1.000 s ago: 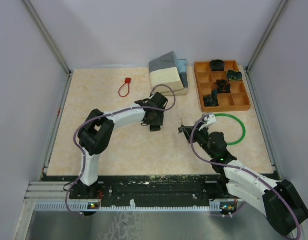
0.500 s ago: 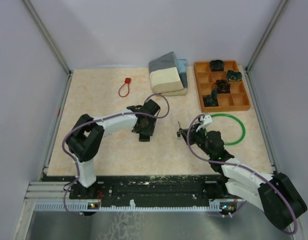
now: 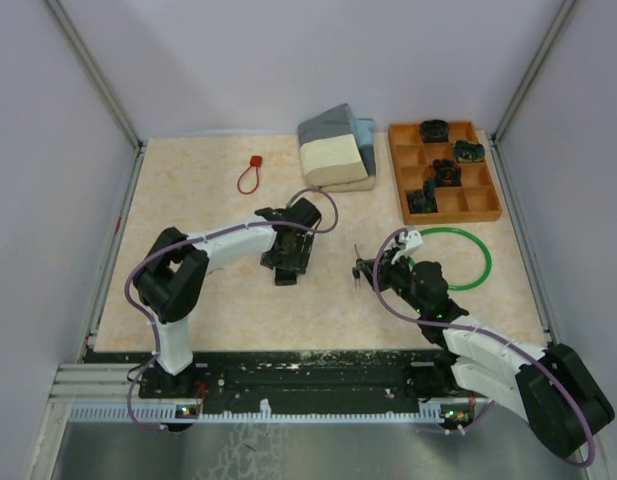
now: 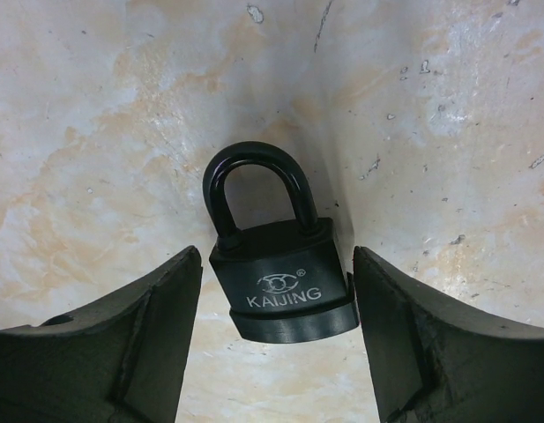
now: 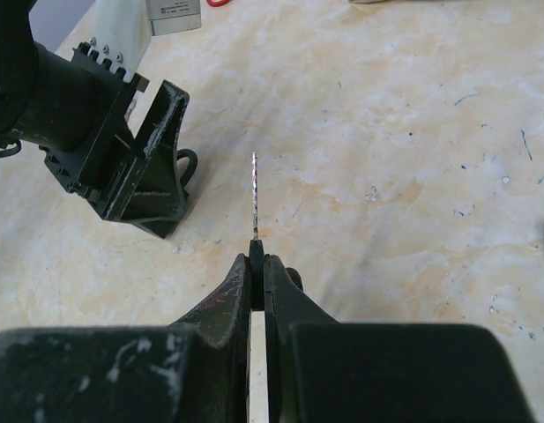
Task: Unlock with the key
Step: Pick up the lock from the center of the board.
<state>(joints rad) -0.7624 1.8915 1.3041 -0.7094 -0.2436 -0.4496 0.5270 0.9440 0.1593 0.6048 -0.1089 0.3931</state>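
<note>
- The key (image 5: 254, 194) is already in hand: the right gripper (image 5: 257, 256) is clamped shut on its bow, and the thin blade sticks out past the fingertips, edge-on, pointing towards the far left.
- The padlock (image 4: 285, 286) lies flat on the table (image 3: 208, 200) near the middle, logo up, with its shackle seated in the body, so it looks locked.
- The left gripper (image 3: 287, 265) stands over the padlock with its jaws spread to either side of the body. A sliver of table shows on the left side, so it appears not to have closed on the lock yet.
- Judged from this, the task is at an early-middle stage. Steadying the lock, inserting the key, turning it and freeing the shackle all remain.
- The keyhole is not visible in any view. It probably sits on the lock's bottom end, which faces back between the left fingers, so access there looks tight.
- Bare table lies between the key tip and the left gripper, giving the right arm a free path leftward.
- The green ring (image 3: 483, 262) lies just right of the right arm. The orange tray (image 3: 493, 180), the folded cloths (image 3: 333, 158) and the red loop (image 3: 250, 178) are well apart at the far side.
- The lock sits well away from every table edge.
</note>
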